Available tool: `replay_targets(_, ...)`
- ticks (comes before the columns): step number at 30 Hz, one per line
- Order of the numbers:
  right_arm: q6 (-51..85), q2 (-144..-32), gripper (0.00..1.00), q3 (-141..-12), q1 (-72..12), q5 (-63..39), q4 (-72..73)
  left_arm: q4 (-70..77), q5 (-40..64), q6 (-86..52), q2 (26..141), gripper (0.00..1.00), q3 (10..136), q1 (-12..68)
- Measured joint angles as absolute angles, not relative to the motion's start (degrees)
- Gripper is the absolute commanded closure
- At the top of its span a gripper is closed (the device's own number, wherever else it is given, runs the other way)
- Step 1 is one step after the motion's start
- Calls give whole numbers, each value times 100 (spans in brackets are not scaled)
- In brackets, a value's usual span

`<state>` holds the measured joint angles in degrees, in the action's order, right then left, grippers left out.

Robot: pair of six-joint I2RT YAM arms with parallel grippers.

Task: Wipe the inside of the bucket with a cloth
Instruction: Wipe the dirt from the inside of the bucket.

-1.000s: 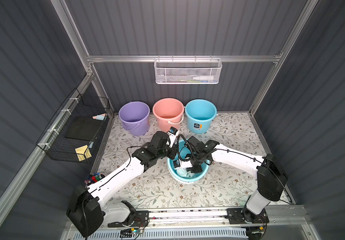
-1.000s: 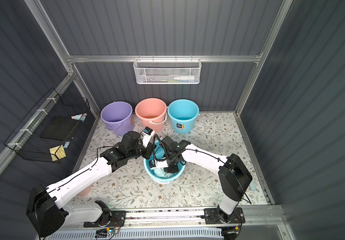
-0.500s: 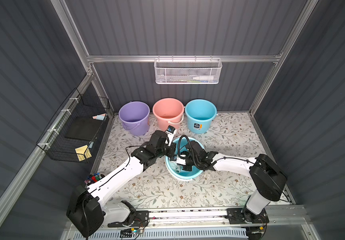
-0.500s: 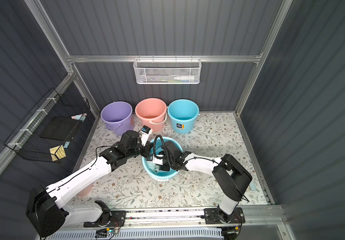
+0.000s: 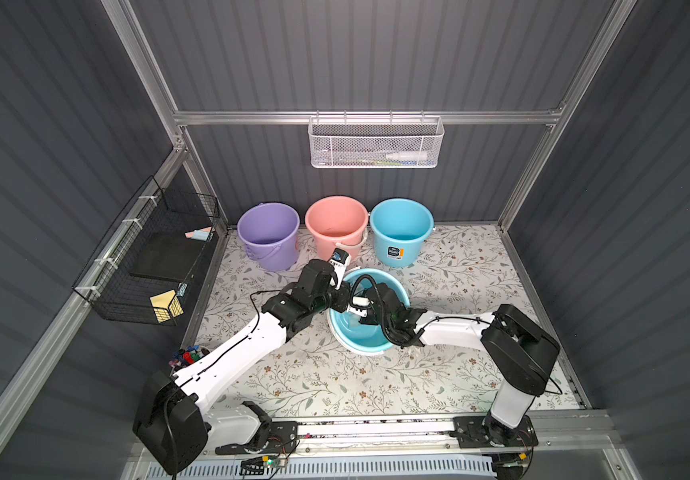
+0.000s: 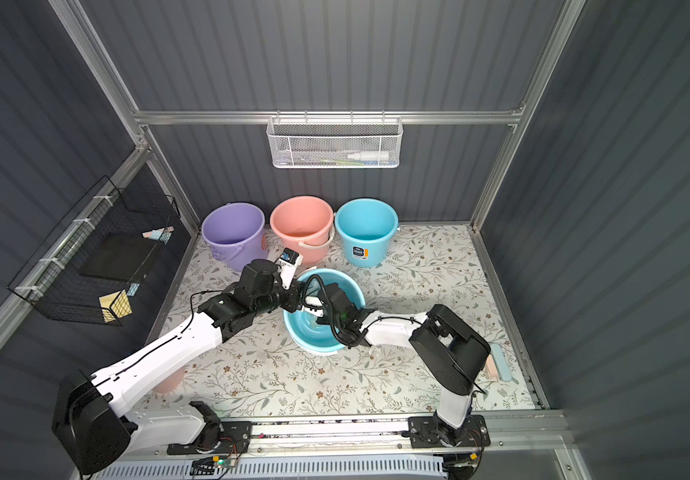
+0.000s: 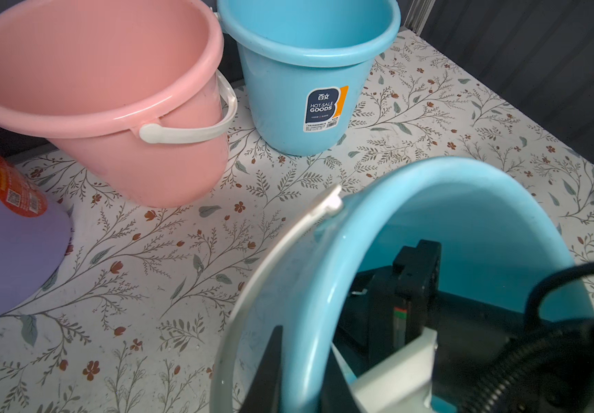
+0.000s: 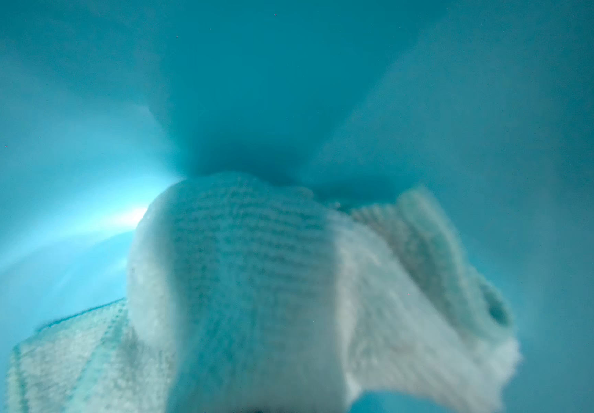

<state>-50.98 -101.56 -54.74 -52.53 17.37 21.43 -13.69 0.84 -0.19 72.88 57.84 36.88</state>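
A light blue bucket (image 5: 395, 286) (image 6: 345, 286) stands on the floral mat, with its mouth facing up. My left gripper (image 7: 304, 368) (image 5: 345, 297) is shut on the bucket's rim (image 7: 467, 178), one finger outside the wall and one inside, beside the white handle (image 7: 281, 243). My right gripper (image 5: 362, 318) reaches deep into the bucket. In the right wrist view a white knitted cloth (image 8: 252, 268) covers its jaws and presses against the blue inner wall (image 8: 288, 89). The fingers themselves are hidden under the cloth.
Three upright buckets stand along the back wall: purple (image 5: 268, 235), pink (image 5: 337, 226) and blue with a label (image 5: 401, 230). A white mesh basket (image 5: 376, 143) hangs above them. A black wire rack (image 5: 148, 257) is on the left wall, and a cup of markers (image 5: 187, 357) stands below it.
The right arm has pushed further into the bucket with the cloth. The bucket has hardly moved. The left gripper keeps its hold on the rim.
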Motion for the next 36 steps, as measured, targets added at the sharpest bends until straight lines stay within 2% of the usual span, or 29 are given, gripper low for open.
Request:
replay_targets(6, -5784, -10121, 100, -5605, -5308, 2473, 1695, -1347, 115, -32, 7288, 100, 5784, 3717)
replay_targets(17, -5948, -9369, 100, -6337, -5310, 2475, -1785, -1356, 327, -43, 7288, 100, 5784, 3795)
replay_targets(22, -5741, -9310, 100, -6646, -5310, 1916, -3210, -1374, 436, -54, 7293, 100, 5782, 3835)
replay_targets(27, -5529, -9301, 100, -6895, -5247, 1044, -4042, -1404, 569, -84, 7293, 100, 5776, 3892)
replay_targets(36, -5074, -9292, 100, -6746, -5013, -805, -3697, -1396, 561, -84, 7293, 100, 5771, 3861)
